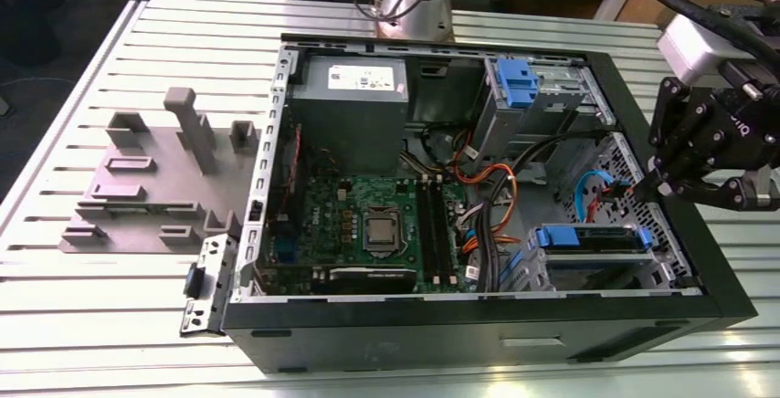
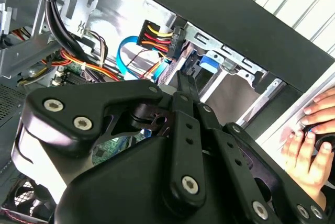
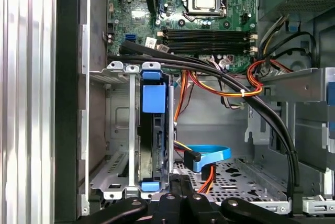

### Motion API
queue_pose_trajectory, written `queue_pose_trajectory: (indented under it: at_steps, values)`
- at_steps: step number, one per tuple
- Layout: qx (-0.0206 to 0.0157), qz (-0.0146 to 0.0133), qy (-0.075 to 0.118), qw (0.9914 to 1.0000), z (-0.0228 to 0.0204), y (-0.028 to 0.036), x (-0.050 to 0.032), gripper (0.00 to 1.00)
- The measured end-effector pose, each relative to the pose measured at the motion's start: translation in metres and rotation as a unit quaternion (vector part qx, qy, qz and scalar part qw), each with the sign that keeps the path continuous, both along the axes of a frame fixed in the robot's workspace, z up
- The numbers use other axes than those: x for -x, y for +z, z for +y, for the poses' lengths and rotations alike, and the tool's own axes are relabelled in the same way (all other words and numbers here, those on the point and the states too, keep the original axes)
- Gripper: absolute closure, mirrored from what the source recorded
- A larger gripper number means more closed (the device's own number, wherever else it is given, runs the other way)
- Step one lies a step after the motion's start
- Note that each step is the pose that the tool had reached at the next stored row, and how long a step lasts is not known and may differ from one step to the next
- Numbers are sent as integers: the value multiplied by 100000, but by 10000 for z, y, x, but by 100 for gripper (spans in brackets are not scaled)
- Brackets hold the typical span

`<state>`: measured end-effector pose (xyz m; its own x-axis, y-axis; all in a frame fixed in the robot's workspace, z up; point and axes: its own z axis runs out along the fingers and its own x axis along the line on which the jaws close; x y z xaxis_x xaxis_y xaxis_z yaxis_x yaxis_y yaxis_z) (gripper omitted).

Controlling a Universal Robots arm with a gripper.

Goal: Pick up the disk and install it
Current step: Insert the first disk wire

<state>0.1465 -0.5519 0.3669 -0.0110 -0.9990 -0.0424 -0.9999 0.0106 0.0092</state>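
The disk (image 1: 591,237), silver in a blue carrier frame, sits inside the lower drive bay of the open computer case (image 1: 488,325), at the exterior view's right. In the first wrist view the disk (image 3: 154,130) stands edge-on in the bay slot, its blue tab facing out. My gripper (image 1: 637,188) hangs just above the case's edge beside that bay. The black fingers (image 3: 175,195) press together with nothing between them and are apart from the disk. In the second wrist view the gripper (image 2: 183,85) points at the bay, where a blue part of the disk (image 2: 209,60) shows.
Orange and black cables (image 3: 225,85) and a blue flat cable (image 3: 209,156) run close to the bay. The motherboard (image 1: 365,225), a grey power supply (image 1: 351,88) and an upper bay with a blue latch (image 1: 518,83) fill the case. A grey fixture (image 1: 159,179) stands outside. A person's hand (image 2: 309,135) rests nearby.
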Motion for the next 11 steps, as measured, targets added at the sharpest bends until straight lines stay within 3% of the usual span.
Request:
queue_pose_trajectory:
  at_steps: [5, 11]
  values:
    - [34, 0, 328, 99999, 10, -5, -5, 89]
    - [25, 0, 2095, 99978, 13, -14, -27, 89]
